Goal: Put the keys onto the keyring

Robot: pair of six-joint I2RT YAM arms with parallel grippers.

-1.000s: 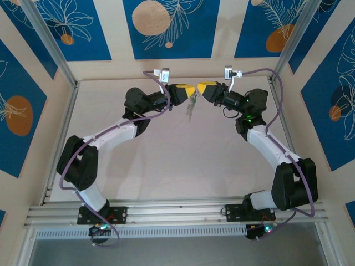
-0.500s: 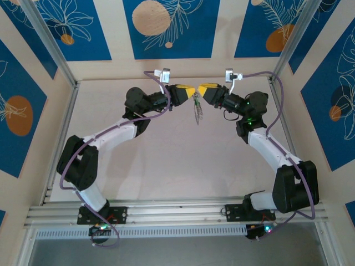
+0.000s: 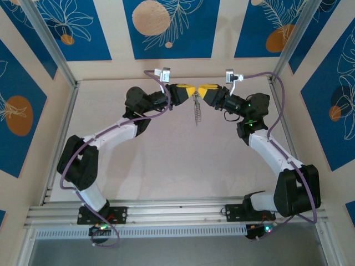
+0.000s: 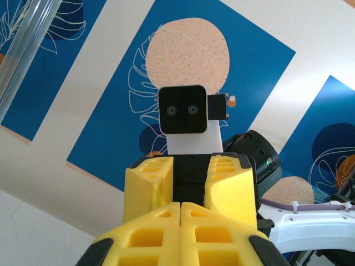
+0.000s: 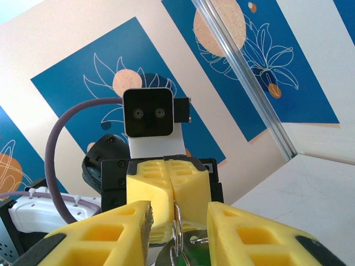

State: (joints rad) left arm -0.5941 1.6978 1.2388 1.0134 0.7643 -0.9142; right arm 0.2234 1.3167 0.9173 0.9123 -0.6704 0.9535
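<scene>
pale table (image 3: 166,160) w/ keyring (image 3: 196,112) hanging off left gripper (image 3: 192,92), right gripper (image 3: 202,90) beside.

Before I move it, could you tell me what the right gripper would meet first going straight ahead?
Probably the keyring hanging right ahead, then the shut left gripper just behind it; depth is unclear.

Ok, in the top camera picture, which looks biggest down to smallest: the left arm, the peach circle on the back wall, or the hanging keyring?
1. left arm, biggest
2. peach circle, next
3. keyring, smallest
The circle is farther away, so its real size is unsure.
</scene>
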